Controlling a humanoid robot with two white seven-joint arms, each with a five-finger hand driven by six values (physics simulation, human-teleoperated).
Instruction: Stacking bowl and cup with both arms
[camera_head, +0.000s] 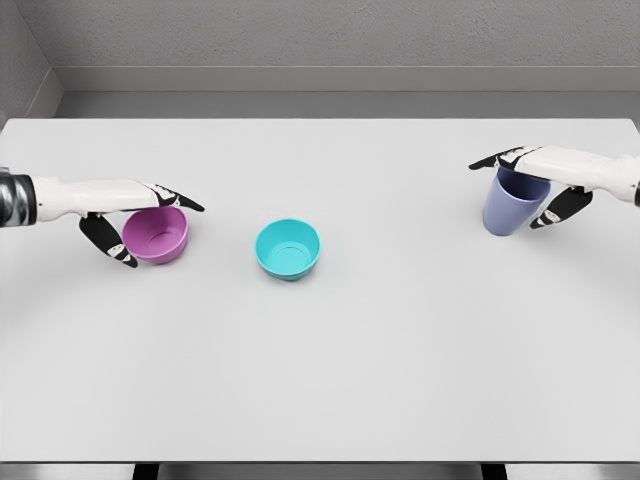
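White table with a teal bowl in the middle. At left, the left hand is open around a purple bowl; at far right, the right hand is open around a blue cup. Nothing is stacked yet; all stacking remains

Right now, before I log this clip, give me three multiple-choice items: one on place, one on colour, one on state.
1. Where is the teal bowl?
A. between the other two vessels
B. at the far right
C. inside the cup

2. What colour is the bowl at the left hand?
A. yellow
B. purple
C. green

3. What is the right hand doing?
A. resting flat
B. staying open around the blue cup
C. holding a spoon

Key: 1 A, it sits mid-table; 2 B, purple shows between the fingers; 3 B, fingers are open around the cup.
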